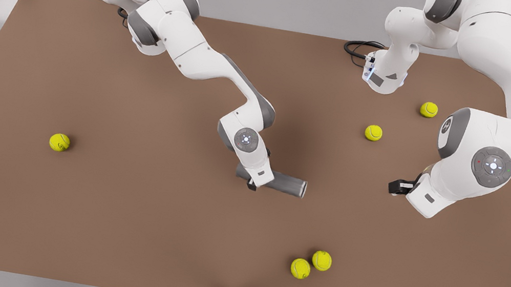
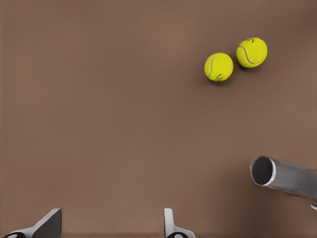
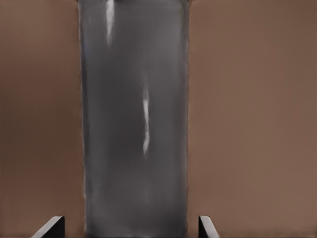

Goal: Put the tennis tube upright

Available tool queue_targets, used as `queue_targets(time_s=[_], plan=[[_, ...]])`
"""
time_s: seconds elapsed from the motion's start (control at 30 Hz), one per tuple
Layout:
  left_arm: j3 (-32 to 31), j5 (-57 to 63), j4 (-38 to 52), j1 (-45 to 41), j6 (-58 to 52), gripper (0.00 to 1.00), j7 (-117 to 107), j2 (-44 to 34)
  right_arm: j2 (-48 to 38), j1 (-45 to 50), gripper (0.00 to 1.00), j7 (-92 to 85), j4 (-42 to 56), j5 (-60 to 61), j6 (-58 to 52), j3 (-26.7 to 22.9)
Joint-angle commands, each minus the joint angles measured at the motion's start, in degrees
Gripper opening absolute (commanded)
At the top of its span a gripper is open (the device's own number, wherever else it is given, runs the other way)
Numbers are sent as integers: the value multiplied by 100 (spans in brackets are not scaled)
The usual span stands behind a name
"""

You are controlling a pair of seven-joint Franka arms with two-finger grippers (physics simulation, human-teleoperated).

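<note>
- Straddling the tennis tube (image 3: 133,124), the right gripper (image 3: 131,229) has a fingertip showing on either side of the grey barrel; the jaws are spread wider than the tube and no contact is visible, so released, not yet gripping.
- In the front view this right gripper (image 1: 253,180) sits over the tube (image 1: 286,185) near its end toward the front view's left.
- Tube lies flat on the brown table (image 1: 117,224), roughly mid-table, open silvery-rimmed end (image 2: 262,170) toward the front view's right.
- Left gripper (image 2: 111,225): jaws apart, empty, bare table beneath. In the front view it (image 1: 396,187) hangs well apart from the tube's rimmed end, waiting.
- Two tennis balls (image 2: 219,66) lie close together, near the tube's mouth but apart from it.
- Progress, judged: approach done; closing, lifting and tilting upright all remain.
</note>
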Motion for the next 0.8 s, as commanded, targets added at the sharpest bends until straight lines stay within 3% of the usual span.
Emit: queue_targets(time_s=[0.0, 0.2, 0.27, 0.3, 0.37, 0.43, 0.47, 0.57, 0.67, 0.77], plan=[[-1, 6, 3, -10, -3, 100, -230, -9, -33, -6, 100, 492, 4, -21, -48, 1], [-9, -3, 12, -89, -3, 100, -432, -18, -867, -85, 100, 536, 4, -30, -663, 1], [-18, -99, 108, -589, -3, 100, -1153, -53, -1887, -445, 100, 632, 4, -21, -2244, -175], [-18, -152, 134, -985, 6, 100, -1495, -1, -2405, -787, 100, 764, 13, -205, -3342, -570], [-18, -152, 477, -1574, 24, 100, -3646, 377, -2977, -1279, 100, 1581, 13, -935, -4653, -1142], [-27, -170, 811, -2154, 94, 100, -6697, 904, -3443, -2080, 100, 2038, 13, -1366, -5277, -1212], [-71, -301, 1119, -2260, 401, 100, -8051, 1353, -3794, -2317, 100, 2100, 22, -1419, -5567, -1476], [-62, -618, 1128, -2251, 1192, 100, -10644, 1678, -4779, -2783, 100, 2733, -5, -1366, -6411, -1493], [-62, -618, 1101, -2260, 1755, 100, -12007, 1915, -5183, -2888, 100, 2733, 4, -1164, -6693, -1757], [-62, -662, 882, -2269, 2361, 100, -12000, 1960, -5184, -2924, 100, 2716, 22, -1120, -6737, -1845]])
